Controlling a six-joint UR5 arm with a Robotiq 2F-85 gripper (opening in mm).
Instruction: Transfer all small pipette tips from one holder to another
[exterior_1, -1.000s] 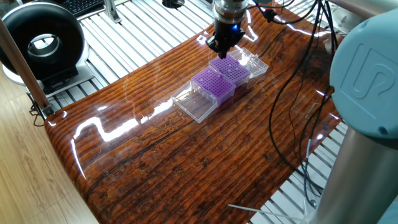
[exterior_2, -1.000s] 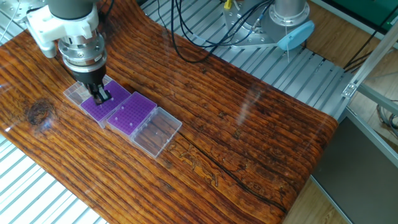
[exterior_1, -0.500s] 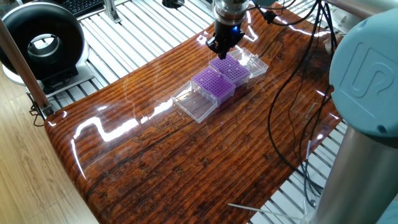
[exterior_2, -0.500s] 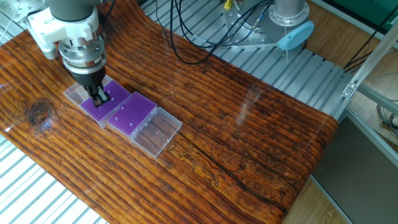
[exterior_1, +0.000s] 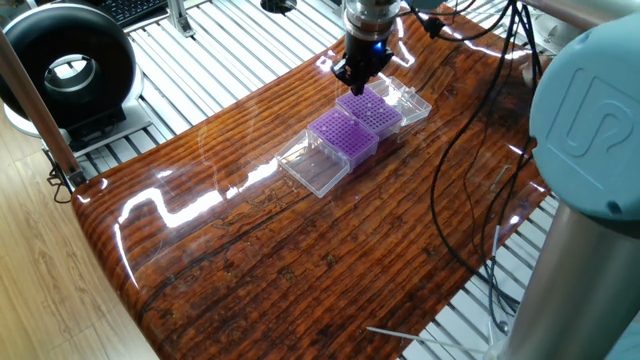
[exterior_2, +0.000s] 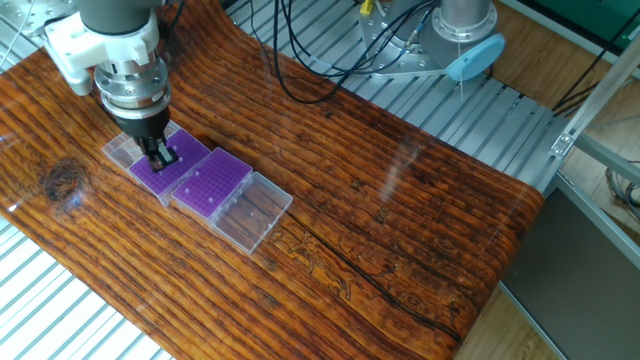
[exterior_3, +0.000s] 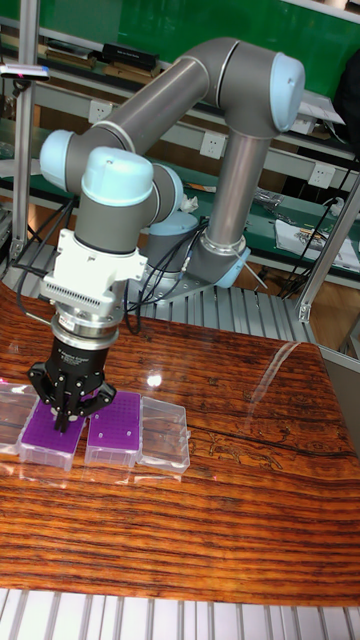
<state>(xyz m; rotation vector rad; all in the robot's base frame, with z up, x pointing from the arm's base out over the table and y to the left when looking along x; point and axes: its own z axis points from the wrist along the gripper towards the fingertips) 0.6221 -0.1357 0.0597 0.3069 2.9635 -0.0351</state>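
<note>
Two purple grid racks sit side by side on the wooden table, each with a clear lid folded open. My gripper (exterior_1: 351, 82) (exterior_2: 162, 157) (exterior_3: 67, 418) hangs just over the rack (exterior_1: 374, 110) (exterior_2: 180, 172) (exterior_3: 40, 436) nearer the table's end, with its fingers drawn close together. The second rack (exterior_1: 342, 135) (exterior_2: 213, 185) (exterior_3: 116, 434) is beside it, untouched. The small pipette tips show as a few white specks in the holes, but are too small to make out between the fingers.
Clear lids (exterior_1: 315, 168) (exterior_2: 250, 213) (exterior_3: 165, 436) flank the racks. Black cables (exterior_1: 465, 150) trail over the table's far side. A round black device (exterior_1: 68, 68) stands on the slatted bench beyond the table edge. The arm's base (exterior_2: 455, 35) is behind the table.
The gripper has lowered very slightly toward the rack. The racks have not moved.
</note>
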